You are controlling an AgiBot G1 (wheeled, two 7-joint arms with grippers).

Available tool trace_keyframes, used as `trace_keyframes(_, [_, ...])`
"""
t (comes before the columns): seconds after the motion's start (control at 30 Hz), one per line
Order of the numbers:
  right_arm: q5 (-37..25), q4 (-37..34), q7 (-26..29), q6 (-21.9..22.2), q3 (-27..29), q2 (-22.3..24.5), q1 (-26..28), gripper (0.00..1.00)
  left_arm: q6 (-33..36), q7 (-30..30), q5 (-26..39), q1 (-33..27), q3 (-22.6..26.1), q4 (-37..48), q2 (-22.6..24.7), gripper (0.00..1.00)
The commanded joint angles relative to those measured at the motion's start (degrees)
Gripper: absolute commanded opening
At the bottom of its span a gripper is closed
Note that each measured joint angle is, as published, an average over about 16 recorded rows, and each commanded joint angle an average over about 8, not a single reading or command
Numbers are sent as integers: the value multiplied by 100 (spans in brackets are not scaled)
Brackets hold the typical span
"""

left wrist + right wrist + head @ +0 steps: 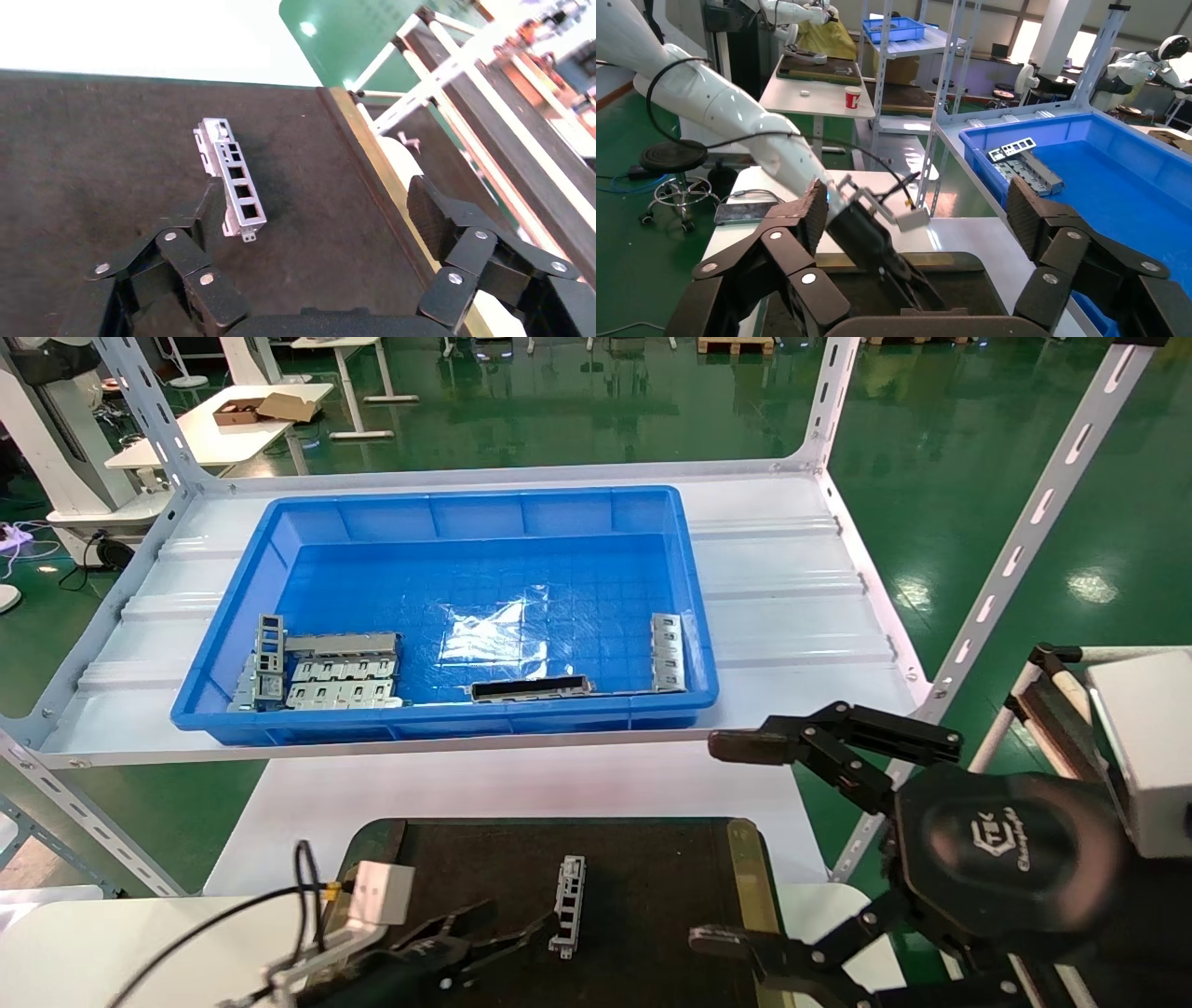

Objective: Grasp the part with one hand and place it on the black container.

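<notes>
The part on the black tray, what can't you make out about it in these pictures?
- Head view: the cut-outs of the part are too small to count.
- Left wrist view: the left hand has a finger covering its lower edge; contact unclear.
- Right wrist view: the part can't be seen; the right hand is empty.

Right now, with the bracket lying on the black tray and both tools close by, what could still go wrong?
1. The slim silver-grey sheet-metal bracket lies free on the flat matt black tray, next to one finger of the open left tool; pulling back carelessly could drag it.
2. The open right tool hangs at the tray's brass-strip side and could knock the tray when it moves.
</notes>
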Motion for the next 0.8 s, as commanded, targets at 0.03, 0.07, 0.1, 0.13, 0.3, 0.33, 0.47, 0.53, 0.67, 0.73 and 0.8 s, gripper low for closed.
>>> trace_keyframes(0.03, [0, 0, 0, 0, 0, 0, 0, 100, 408, 241, -77, 69, -244, 10, -143, 100])
trace_keyframes(0.07, [0, 0, 0, 0, 0, 0, 0, 100, 574, 385, -128, 101, -352, 39, -196, 100])
trace_keyframes(0.1, [0, 0, 0, 0, -1, 0, 0, 100, 731, 526, -178, 129, -454, 72, -244, 100])
trace_keyframes(0.13, [0, 0, 0, 0, -1, 0, 0, 100, 874, 657, -224, 151, -545, 107, -288, 100])
trace_keyframes(0.3, [1, 0, -1, 1, -1, 1, 0, 100, 1594, 1218, -428, 173, -905, 329, -518, 100])
trace_keyframes(0.33, [1, 0, -1, 1, -2, 1, 0, 100, 1734, 1307, -458, 162, -954, 379, -564, 100])
trace_keyframes(0.47, [1, 0, -1, 1, -2, 1, 1, 100, 2313, 1629, -545, 79, -1096, 594, -743, 100])
trace_keyframes(0.53, [2, 0, -1, 1, -2, 1, 1, 100, 2594, 1755, -583, 22, -1142, 699, -815, 100])
trace_keyframes(0.67, [2, 0, -1, 1, -3, 1, 1, 100, 3122, 1947, -643, -107, -1201, 871, -944, 100])
trace_keyframes(0.73, [2, 0, -2, 1, -3, 1, 1, 100, 3298, 1999, -662, -155, -1216, 919, -988, 100])
trace_keyframes(0.8, [2, 0, -2, 1, -3, 1, 1, 100, 3411, 2032, -671, -186, -1224, 949, -1019, 100])
